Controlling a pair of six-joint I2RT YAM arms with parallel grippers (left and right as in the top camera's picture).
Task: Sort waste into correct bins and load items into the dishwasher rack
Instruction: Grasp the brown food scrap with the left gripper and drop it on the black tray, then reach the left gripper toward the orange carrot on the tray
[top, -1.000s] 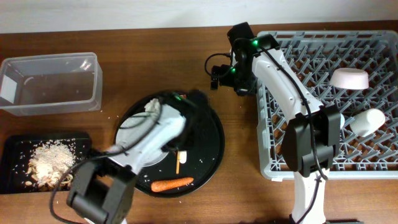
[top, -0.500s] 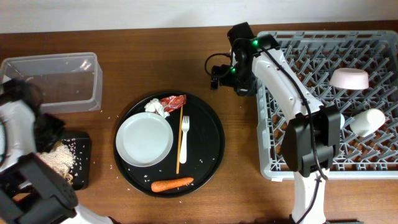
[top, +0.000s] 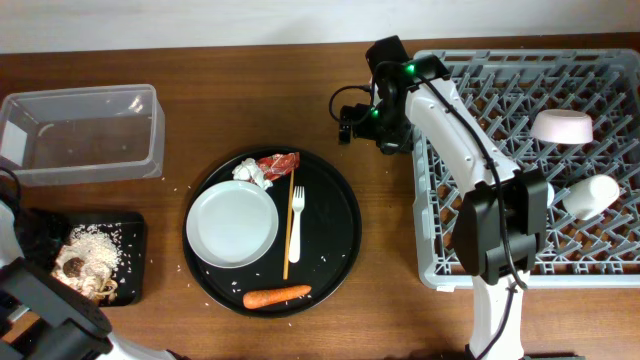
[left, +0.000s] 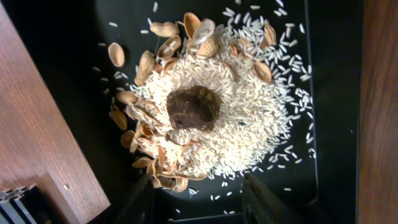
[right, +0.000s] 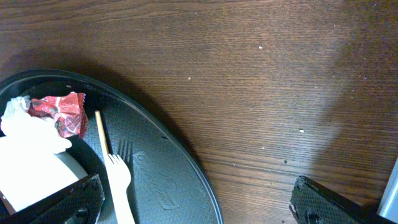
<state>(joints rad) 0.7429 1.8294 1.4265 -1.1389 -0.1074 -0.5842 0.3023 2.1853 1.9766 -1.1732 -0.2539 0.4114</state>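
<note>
Brown wooden counter (top: 250, 110) is carrying everything; at its left end the shallow black tray (top: 132, 280) is holding a heap of rice (left: 249, 130) and nutshells, and the small dark brown lump (left: 193, 107) is lying free on top of that heap. The left pincer (left: 202, 194) is hanging directly above it, released, its fingers standing apart with nothing between them; the right pincer (right: 196, 202) is hovering wide open and empty over bare counter, between the round black tray (top: 340, 230) and the dishwasher rack (top: 560, 90).

By my reading, the drop into the tray is finishing; doing it well is calling for a straight lift, so the fingers are not dragging rice over the rim. The carrot (top: 277, 296) is looking like the next thing for this tray; the crumpled red wrapper (top: 280, 163) and crumpled white paper (top: 250, 172) are looking bound for the clear tub (top: 154, 130).
</note>
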